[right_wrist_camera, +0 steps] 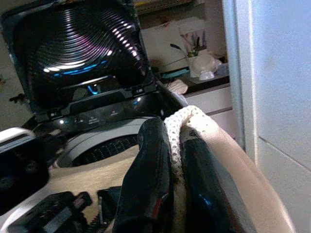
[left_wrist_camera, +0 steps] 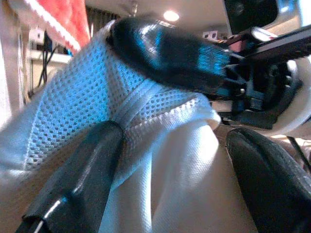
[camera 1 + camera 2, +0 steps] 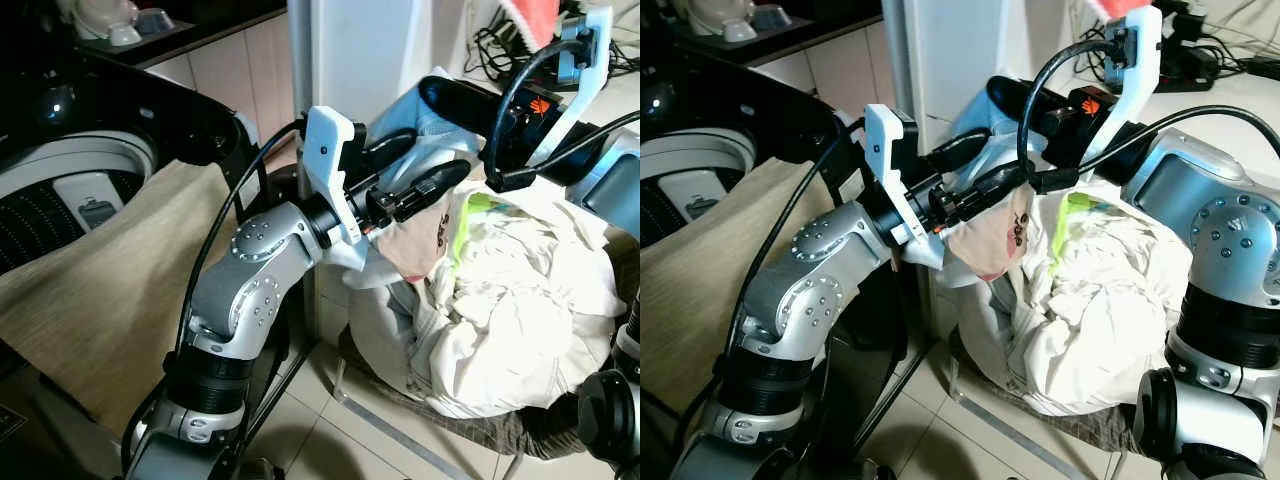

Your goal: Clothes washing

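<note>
- The mesh garment (image 2: 146, 126) hangs beside the laundry pile (image 3: 520, 300), right of the washer (image 3: 70, 190).
- Right gripper (image 1: 170, 160) is pinched on its hem; left gripper (image 2: 165, 160) spread around the cloth.
- Soft, light, floppy: probably best held by a bunched fold.

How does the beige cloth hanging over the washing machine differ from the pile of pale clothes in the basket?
The flat beige cloth lies spread and smooth over the black washing machine's rim; the crumpled pile of pale clothes is bunched high. The cloth is one plain colour; the pile mixes white, pink and green. The left gripper reaches around a garment held up beside the pile, not the cloth. Both are fabric.
</note>
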